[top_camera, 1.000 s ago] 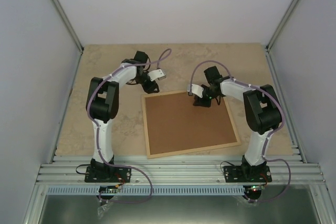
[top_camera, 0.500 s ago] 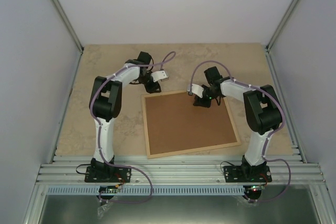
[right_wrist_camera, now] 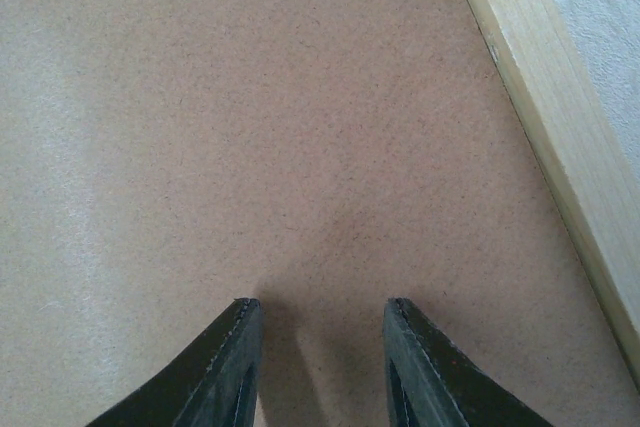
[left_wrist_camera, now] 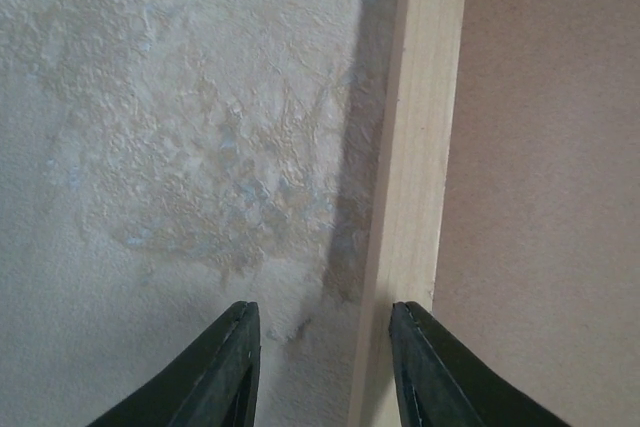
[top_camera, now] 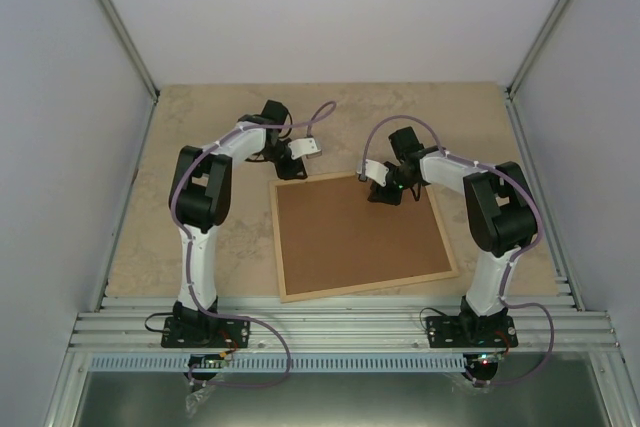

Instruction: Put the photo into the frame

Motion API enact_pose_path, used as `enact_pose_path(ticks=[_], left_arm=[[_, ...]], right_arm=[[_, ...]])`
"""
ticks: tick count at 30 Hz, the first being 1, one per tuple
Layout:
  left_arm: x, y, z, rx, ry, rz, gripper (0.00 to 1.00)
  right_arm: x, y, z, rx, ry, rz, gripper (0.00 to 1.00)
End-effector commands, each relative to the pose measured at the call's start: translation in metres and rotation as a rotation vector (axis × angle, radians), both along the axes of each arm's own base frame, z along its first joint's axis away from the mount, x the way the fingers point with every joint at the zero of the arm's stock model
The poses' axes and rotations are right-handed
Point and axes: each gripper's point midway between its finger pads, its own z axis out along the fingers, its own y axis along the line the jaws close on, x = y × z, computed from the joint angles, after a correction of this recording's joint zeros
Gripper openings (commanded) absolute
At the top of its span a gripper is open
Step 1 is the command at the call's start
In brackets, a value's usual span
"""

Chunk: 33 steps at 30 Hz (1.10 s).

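The pale wood frame (top_camera: 370,287) lies flat on the table with a brown backing board (top_camera: 360,232) filling it. The photo is hidden. My left gripper (top_camera: 290,169) hangs at the frame's far left corner, open. In the left wrist view the left gripper (left_wrist_camera: 322,312) has one finger over the table and the other over the frame's rail (left_wrist_camera: 420,147) beside the board (left_wrist_camera: 550,197). My right gripper (top_camera: 383,194) is over the board near its far right corner. The right gripper (right_wrist_camera: 320,305) is open, tips close above the board (right_wrist_camera: 280,97), with the frame's rail (right_wrist_camera: 560,127) to their right.
The beige stone-patterned tabletop (top_camera: 200,127) surrounds the frame. White enclosure walls stand left, right and behind. An aluminium rail (top_camera: 340,327) runs along the near edge by the arm bases.
My left gripper has swung right toward the frame's far left corner and its jaws have narrowed a little. The right arm has stayed put.
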Motion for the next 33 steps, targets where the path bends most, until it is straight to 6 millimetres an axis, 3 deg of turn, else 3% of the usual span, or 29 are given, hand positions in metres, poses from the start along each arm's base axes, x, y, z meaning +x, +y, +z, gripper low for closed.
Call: enact_pose_path(ticks=[1,11,21,33], left_arm=[[-0.011,-0.006,0.014,-0.028,-0.004,-0.041,0.39],[-0.008,-0.007,0.003,-0.003,0.006,-0.035,0.39],[-0.008,-0.012,0.012,-0.023,-0.006,-0.038,0.39],[-0.009,-0.002,-0.009,0.056,-0.016,-0.044,0.38]], right_arm=[[-0.007,-0.012,-0.025,-0.075,0.035,-0.016,0.36],[-0.005,-0.012,-0.027,-0.078,0.036,-0.012,0.35],[-0.005,-0.011,-0.027,-0.075,0.036,-0.008,0.35],[-0.004,-0.012,-0.027,-0.075,0.036,-0.016,0.35]])
